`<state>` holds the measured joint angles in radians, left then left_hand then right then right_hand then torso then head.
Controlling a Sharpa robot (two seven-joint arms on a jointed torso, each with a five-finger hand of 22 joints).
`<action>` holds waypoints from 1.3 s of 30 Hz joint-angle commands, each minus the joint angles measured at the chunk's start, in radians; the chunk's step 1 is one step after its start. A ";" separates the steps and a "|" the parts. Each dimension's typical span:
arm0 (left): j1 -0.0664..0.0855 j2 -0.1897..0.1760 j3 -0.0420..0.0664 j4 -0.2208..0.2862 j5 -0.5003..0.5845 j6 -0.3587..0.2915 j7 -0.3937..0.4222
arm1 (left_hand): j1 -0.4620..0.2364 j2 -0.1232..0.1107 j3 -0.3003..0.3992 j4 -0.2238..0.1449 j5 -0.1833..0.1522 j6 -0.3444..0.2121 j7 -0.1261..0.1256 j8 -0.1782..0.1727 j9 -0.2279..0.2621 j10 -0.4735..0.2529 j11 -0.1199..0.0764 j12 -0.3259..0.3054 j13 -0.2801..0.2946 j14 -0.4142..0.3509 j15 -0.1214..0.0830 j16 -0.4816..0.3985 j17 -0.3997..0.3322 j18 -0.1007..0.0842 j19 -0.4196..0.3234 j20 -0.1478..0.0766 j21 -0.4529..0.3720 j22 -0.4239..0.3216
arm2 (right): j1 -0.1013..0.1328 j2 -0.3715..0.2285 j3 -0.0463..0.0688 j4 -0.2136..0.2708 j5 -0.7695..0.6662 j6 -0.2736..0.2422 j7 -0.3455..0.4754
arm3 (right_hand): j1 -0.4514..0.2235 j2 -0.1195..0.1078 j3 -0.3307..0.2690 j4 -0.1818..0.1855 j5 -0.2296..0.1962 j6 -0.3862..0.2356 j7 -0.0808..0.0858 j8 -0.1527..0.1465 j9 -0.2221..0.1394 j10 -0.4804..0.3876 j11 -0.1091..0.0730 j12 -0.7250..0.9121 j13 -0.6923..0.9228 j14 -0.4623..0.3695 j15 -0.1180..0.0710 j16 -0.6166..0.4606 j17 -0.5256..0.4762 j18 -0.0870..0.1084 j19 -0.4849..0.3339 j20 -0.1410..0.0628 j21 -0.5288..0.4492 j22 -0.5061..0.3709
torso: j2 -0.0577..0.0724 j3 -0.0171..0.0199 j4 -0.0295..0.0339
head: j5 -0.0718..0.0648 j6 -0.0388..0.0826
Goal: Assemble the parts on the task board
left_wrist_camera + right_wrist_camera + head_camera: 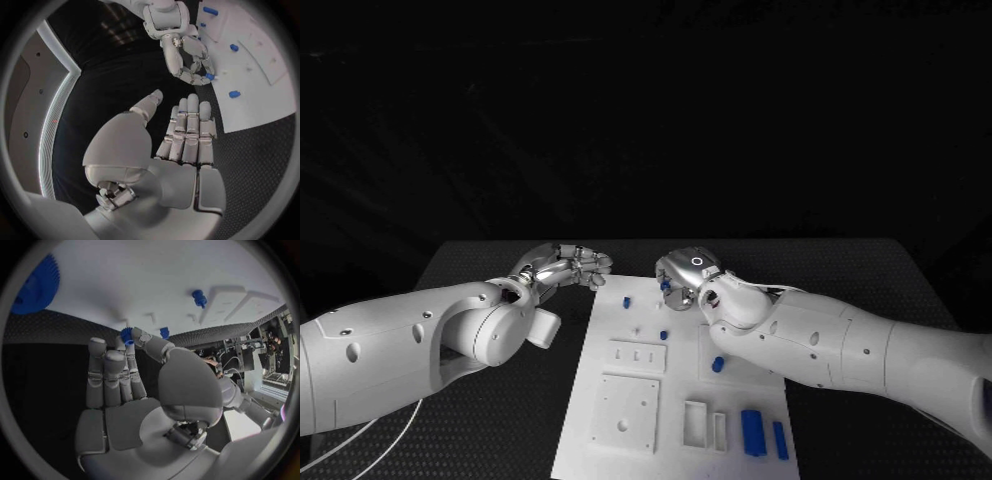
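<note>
Seemingly mid-pick, the right hand (134, 390) pinches a small blue gear (127, 335) at the task board (733, 400) edge — next comes seating it — while the left hand (181, 135) waits open-fingered, holding nothing.

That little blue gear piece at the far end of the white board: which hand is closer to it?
Right. The right hand pinches the blue gear piece at its fingertips by the task board. The left hand sits off the board's far left corner, apart from it.

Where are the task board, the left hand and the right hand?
task board (635, 452): head view, bare white part at its near left corner.
left hand (187, 132): left wrist view, middle of the straight fingers.
right hand (187, 57): left wrist view, curled fingers at the board's edge.
</note>
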<state>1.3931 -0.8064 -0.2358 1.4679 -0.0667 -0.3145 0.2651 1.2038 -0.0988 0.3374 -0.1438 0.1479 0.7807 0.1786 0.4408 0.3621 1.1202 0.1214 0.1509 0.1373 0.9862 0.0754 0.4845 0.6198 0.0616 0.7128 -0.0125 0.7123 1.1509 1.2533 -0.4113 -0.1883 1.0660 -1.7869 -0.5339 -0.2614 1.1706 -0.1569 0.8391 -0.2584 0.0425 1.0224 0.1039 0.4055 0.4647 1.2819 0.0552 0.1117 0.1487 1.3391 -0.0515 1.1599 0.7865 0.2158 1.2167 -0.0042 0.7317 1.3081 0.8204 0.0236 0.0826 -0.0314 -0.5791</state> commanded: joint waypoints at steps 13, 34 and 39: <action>0.007 0.007 0.001 0.002 -0.007 0.008 0.007 | -0.016 0.002 0.007 -0.009 -0.005 -0.009 0.000 -0.005 0.003 -0.003 0.003 -0.005 0.001 0.001 0.006 -0.006 0.003 0.020 -0.004 -0.005 0.007 -0.003 | 0.000 0.004 0.000 -0.005 -0.011 0.028 -0.001 | 0.004 -0.013 0.012 0.003 0.006 0.006 0.001 -0.002 0.002 0.060 -0.013 -0.003 0.035 -0.016 -0.018 0.007 -0.004 0.046 -0.004 -0.007 0.007 0.018 | 0.017 -0.0051 0.0073 | -0.009 -0.006; 0.007 0.000 0.001 0.000 -0.007 0.006 0.007 | -0.024 0.002 0.013 -0.017 -0.005 -0.011 0.001 -0.006 0.004 -0.003 0.004 -0.008 0.001 0.002 0.006 -0.009 0.006 0.020 -0.005 -0.005 0.010 -0.005 | 0.000 -0.011 0.000 0.024 -0.030 0.051 -0.019 | 0.005 -0.015 0.015 0.003 0.006 0.007 0.000 -0.002 0.004 0.061 -0.013 -0.004 0.037 -0.016 -0.019 0.008 -0.005 0.046 -0.005 -0.006 0.007 0.018 | 0.015 -0.0018 0.0054 | -0.005 -0.013; 0.007 0.000 0.001 -0.001 -0.007 0.006 0.007 | -0.025 0.002 0.015 -0.019 -0.005 -0.011 0.001 -0.006 0.005 -0.003 0.004 -0.008 0.001 0.002 0.006 -0.010 0.007 0.020 -0.005 -0.005 0.010 -0.005 | 0.000 -0.013 0.000 0.024 -0.035 0.050 -0.029 | 0.005 -0.017 0.017 0.003 0.006 0.008 0.000 -0.002 0.004 0.061 -0.013 -0.004 0.037 -0.016 -0.019 0.008 -0.006 0.046 -0.005 -0.006 0.008 0.019 | 0.015 -0.0022 0.0072 | -0.006 -0.012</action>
<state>1.3989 -0.8071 -0.2359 1.4658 -0.0693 -0.3151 0.2647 1.1878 -0.0987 0.3511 -0.1575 0.1479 0.7771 0.1822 0.4408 0.3658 1.1202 0.1214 0.1467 0.1373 0.9862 0.0753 0.4806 0.6257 0.0716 0.7129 -0.0122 0.7162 1.1467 1.2598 -0.4202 -0.1843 1.0953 -1.8072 -0.5282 -0.2657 1.1680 -0.1734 0.8474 -0.2554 0.0464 1.0237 0.1040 0.4005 0.4667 1.2819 0.0551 0.1050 0.1489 1.3368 -0.0538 1.1638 0.7819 0.2153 1.2125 -0.0070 0.7353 1.3076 0.8359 0.0218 0.0891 -0.0357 -0.5920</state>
